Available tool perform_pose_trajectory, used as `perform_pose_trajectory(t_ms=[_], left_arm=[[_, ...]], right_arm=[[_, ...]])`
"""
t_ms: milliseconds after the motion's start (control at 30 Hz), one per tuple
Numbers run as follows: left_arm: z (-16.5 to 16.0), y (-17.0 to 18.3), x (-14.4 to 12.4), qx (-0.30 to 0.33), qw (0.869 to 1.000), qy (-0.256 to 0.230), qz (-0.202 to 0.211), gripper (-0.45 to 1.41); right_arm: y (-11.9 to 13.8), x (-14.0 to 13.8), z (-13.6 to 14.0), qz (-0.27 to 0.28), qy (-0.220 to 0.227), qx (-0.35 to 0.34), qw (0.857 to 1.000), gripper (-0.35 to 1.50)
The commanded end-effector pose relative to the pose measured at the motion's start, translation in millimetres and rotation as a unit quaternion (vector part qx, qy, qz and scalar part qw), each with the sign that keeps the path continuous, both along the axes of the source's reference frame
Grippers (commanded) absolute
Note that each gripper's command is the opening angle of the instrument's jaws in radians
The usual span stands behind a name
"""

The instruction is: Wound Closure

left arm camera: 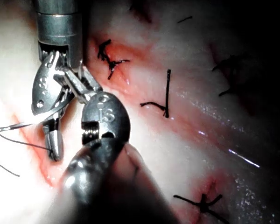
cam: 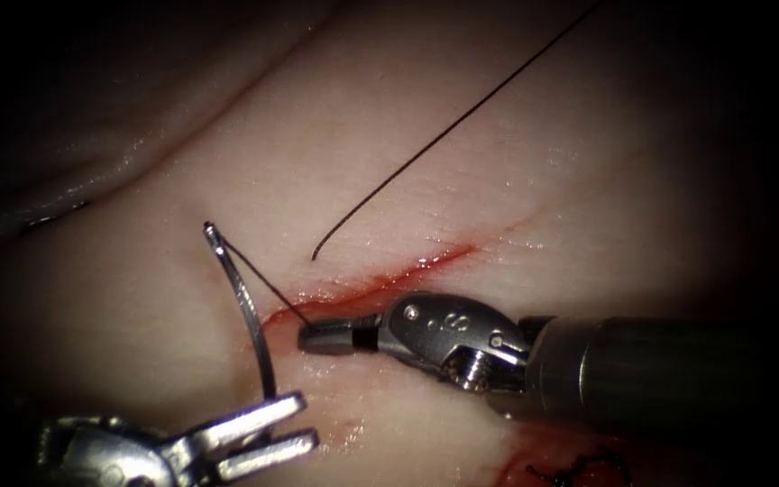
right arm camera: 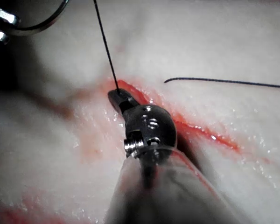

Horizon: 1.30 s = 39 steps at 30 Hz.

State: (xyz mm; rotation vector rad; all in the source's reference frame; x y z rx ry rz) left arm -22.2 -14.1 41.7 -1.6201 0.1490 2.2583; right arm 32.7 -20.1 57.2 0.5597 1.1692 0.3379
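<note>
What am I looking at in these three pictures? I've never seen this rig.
Two thin robot arms are practising stitches on pork belly, the tissue. The endoscope view looks from above and in front; the other two views ride on each arm's wrist. The left tool holds the curved needle near one end, out of the tissue, left of the cut. The right tool is shut on the thread at the cut. The thread goes into the skin beyond it, and red fluid lines the cut. The left wrist view shows earlier stitches.
</note>
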Motion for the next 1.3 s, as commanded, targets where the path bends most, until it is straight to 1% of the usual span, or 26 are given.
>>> perform_pose_trajectory(t_ms=[33,167,400,500,633,733,833,933,1167,1300], left_arm=[[0.9,-0.5,-0.5,0.000,1.000,-0.001,0.001,-0.45],[1.7,-0.4,-0.2,-0.002,1.000,-0.003,0.004,-0.45],[3.4,-0.2,0.3,-0.007,1.000,-0.009,0.008,-0.45],[4.2,-0.3,0.4,-0.006,1.000,-0.005,0.008,-0.45],[4.8,-0.6,0.4,-0.006,1.000,-0.001,0.013,-0.45],[4.8,-0.6,0.3,-0.006,1.000,0.001,0.014,-0.45],[4.5,-0.8,0.3,-0.006,1.000,0.001,0.014,-0.45],[4.1,-1.0,0.4,-0.005,1.000,0.001,0.014,-0.45],[3.5,-1.8,0.4,-0.006,1.000,0.003,0.014,-0.45],[3.3,-1.9,0.5,-0.005,1.000,0.003,0.015,-0.45]], right_arm=[[-0.3,0.6,-0.3,0.006,-0.002,-0.001,1.000,-0.35],[-0.4,0.6,-1.9,0.010,-0.005,0.001,1.000,-0.35],[-2.6,0.6,-4.6,0.003,-0.012,0.005,1.000,-0.35],[-3.3,0.6,-5.9,0.010,-0.018,0.009,1.000,-0.35],[-3.8,0.6,-8.5,0.015,-0.020,0.005,1.000,-0.35],[-4.1,0.7,-9.9,0.013,-0.017,0.000,1.000,-0.35],[-4.7,0.9,-10.7,0.012,-0.015,-0.002,1.000,-0.35],[-5.8,1.1,-11.6,0.006,-0.017,-0.002,1.000,-0.35],[-8.8,1.8,-14.8,-0.004,-0.014,0.002,1.000,-0.35],[-9.4,2.3,-15.5,-0.001,-0.014,0.002,1.000,-0.35]])
